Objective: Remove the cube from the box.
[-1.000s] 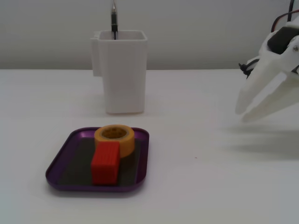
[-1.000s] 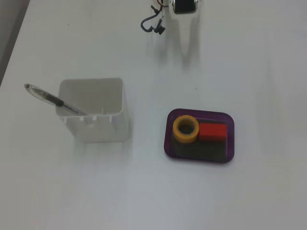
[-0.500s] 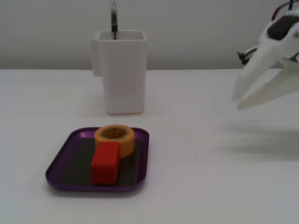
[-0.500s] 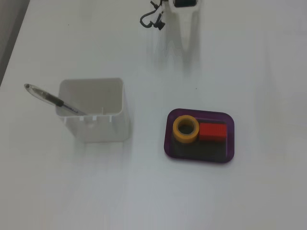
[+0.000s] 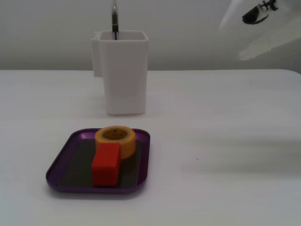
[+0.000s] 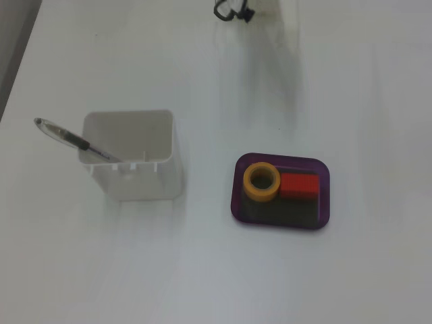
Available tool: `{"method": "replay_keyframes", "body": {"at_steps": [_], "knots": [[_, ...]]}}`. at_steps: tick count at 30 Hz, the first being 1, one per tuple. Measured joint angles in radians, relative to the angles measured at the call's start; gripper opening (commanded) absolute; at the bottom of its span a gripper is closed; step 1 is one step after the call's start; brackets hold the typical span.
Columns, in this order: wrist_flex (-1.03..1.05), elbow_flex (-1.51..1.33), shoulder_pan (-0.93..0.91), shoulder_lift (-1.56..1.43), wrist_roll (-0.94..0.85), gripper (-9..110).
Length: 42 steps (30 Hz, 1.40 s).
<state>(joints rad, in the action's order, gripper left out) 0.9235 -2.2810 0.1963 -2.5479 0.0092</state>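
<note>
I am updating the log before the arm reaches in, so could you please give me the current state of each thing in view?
cube: lying in the box, against the tape roll, not gripped.
box: flat on the table, holding cube and roll.
tape roll: lying flat, hole up.
white container: upright, open-topped.
pen: leaning out of the container.
gripper: raised, blurred, holding nothing.

The ribbed red cube (image 5: 106, 165) lies inside the shallow purple box (image 5: 66, 160), touching a yellow tape roll (image 5: 115, 140).

A desk-like test setting is suggested by a plain white tabletop (image 6: 101, 270); a tall white plastic container (image 5: 121, 70) with a pen (image 6: 67, 138) is seen.
</note>
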Motion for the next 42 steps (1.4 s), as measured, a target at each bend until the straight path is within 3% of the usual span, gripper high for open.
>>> {"method": "replay_keyframes", "body": {"at_steps": [15, 30, 42], "knots": [[-0.002, 0.696, 0.032, 0.905, 0.083, 18], [-0.008, 1.031, 0.012, 1.364, 0.083, 19], [-0.008, 1.123, -0.048, 1.499, 0.081, 18]]}}
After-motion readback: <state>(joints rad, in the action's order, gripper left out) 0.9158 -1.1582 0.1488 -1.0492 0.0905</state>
